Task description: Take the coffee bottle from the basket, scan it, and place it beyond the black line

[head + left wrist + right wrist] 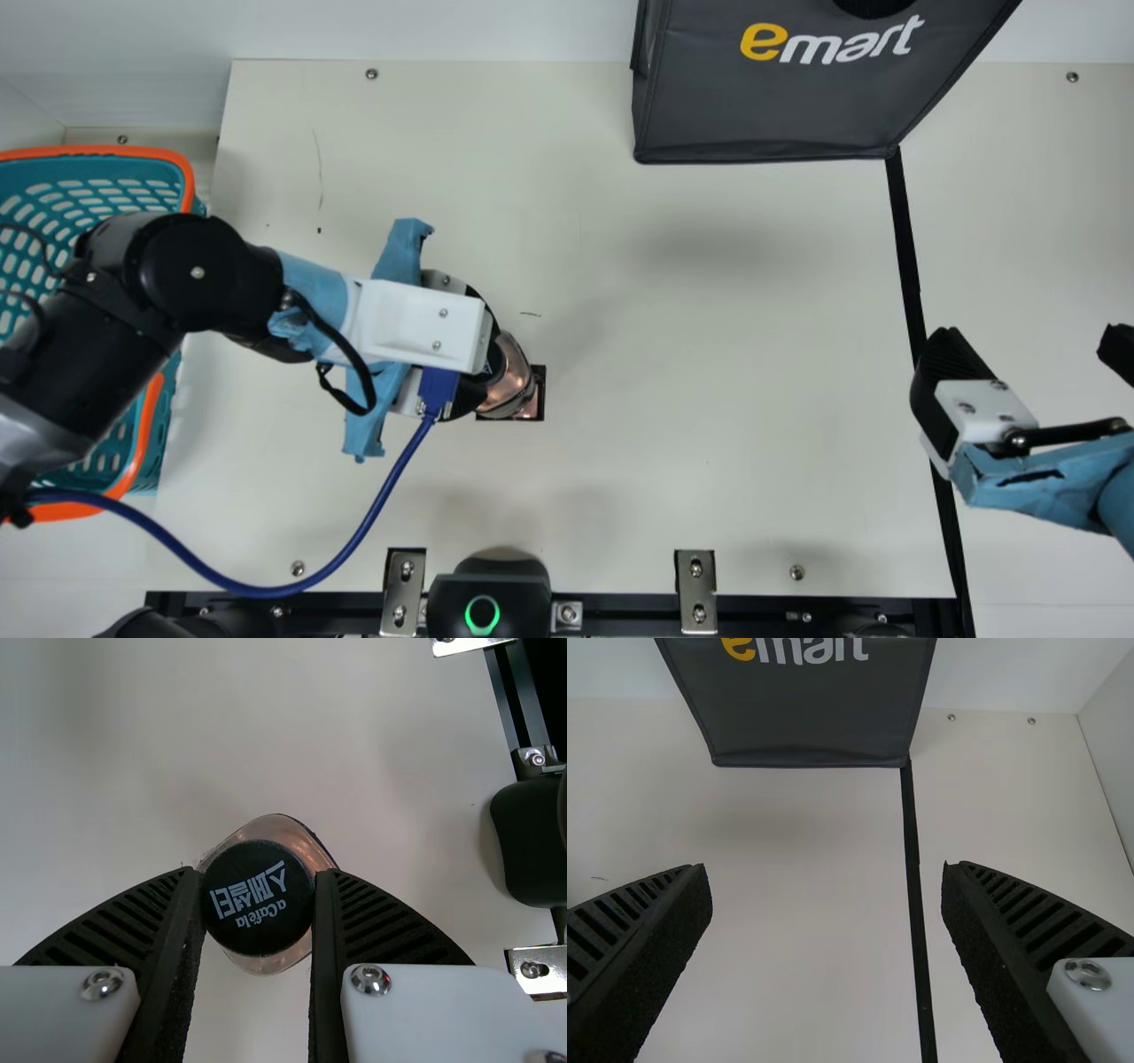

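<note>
Left wrist and main views: our left tool (pixel 258 875) grips the bottle (pixel 258 904) by its cap, between basket (pixel 115 152) and black line (pixel 908 257); we judge it rigid, slick, heavyish, best pinched squarely.

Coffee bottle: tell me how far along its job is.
Done: the bottle is out of the basket. In hand: the left hand grips it by its black cap, over the table between basket and black line. Whether it has been scanned, I can't tell. Left: the scan, if still due, then setting it beyond the line; it is on the basket's side now.
</note>
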